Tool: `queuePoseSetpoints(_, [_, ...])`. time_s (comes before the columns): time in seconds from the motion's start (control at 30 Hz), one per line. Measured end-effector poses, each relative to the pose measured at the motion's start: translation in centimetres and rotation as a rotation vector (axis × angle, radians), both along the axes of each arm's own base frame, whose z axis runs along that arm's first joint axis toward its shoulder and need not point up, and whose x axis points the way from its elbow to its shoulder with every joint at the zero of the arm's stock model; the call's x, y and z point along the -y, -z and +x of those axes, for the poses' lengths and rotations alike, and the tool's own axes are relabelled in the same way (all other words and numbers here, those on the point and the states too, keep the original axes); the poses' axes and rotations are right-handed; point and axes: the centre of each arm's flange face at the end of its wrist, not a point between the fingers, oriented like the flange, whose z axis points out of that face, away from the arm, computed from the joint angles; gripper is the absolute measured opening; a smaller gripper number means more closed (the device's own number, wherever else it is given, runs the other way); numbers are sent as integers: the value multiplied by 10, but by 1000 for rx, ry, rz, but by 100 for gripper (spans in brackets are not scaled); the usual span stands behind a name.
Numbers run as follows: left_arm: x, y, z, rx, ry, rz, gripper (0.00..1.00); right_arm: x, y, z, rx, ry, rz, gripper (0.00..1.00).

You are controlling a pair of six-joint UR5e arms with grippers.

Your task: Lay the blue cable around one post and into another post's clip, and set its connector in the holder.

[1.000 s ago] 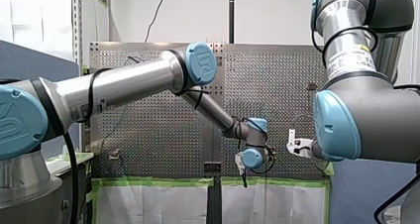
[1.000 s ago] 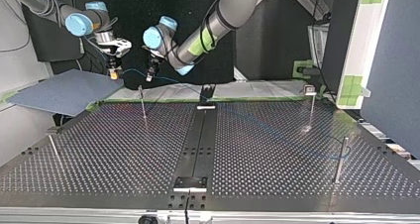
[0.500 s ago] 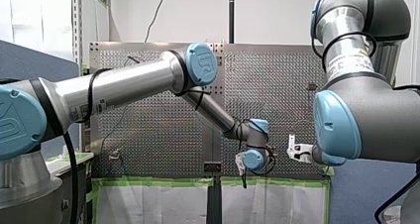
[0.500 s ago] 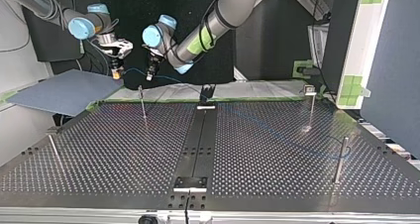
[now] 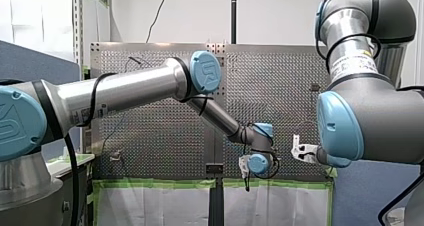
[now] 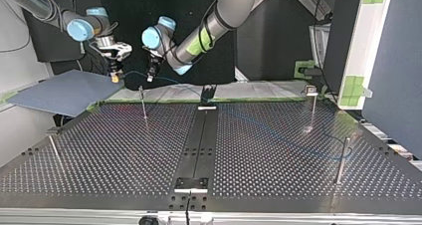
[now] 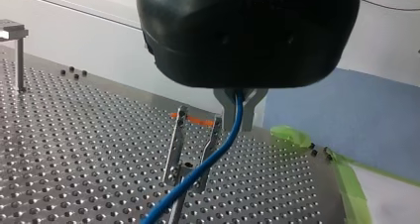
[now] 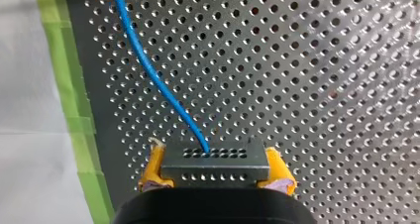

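My right gripper is shut, its yellow pads clamping the dark grey connector at the end of the blue cable. My left gripper is shut on the blue cable with its metal fingers, just above a thin post with a forked clip. In the top view both grippers hover over the table's far edge: my right gripper at the left, my left gripper beside it, above the clip post. The cable trails across the table toward the right-hand post.
A black holder stands at the middle of the far edge and a bracket at the near edge. Two more posts stand at the left and far right. A blue-grey board lies beside the table; green tape lines its edge.
My left wrist has dropped slightly and shifted right in the front view. The right gripper has shifted only a little. The loose cable near the right-hand posts has not visibly moved.
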Motion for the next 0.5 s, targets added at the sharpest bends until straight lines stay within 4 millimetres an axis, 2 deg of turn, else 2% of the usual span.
queuePoseSetpoints(0.5, [-6,0,10,3,-13,-2,1,17,-5,-4,7,3,-8,0])
